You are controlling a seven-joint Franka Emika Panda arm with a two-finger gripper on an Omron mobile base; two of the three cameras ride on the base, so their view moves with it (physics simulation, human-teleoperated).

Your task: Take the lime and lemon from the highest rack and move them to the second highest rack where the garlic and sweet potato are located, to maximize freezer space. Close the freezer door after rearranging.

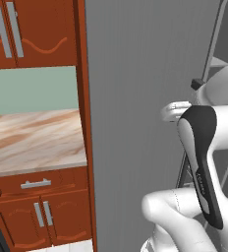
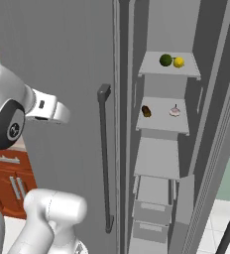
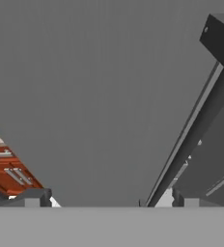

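Hand (image 3: pixel 109 200) spread wide, gripping nothing, both dark tips low in the hand view with a plain grey fridge panel (image 3: pixel 94 96) right in front of them.

Freezer compartment stands open, off to the hand's right past the long dark bar handle (image 2: pixel 105 158). The freezer door (image 2: pixel 216 149) is swung out on the far right, seen edge-on, brushed grey.

Lime (image 2: pixel 165 60): small dark green ball on the highest rack (image 2: pixel 156 69), well above and right of the hand. Lemon (image 2: pixel 179 62), yellow and a bit smaller, sits just beside the lime on its right, touching or nearly; can't tell which.

Second highest rack (image 2: pixel 159 121), thin pale grey shelf directly below: brown sweet potato (image 2: pixel 146 111) toward the left, pale garlic (image 2: pixel 175 111) toward the right, apart from each other.

Marble counter (image 1: pixel 32 140) and reddish-brown cabinets (image 1: pixel 37 206) off to the hand's left.
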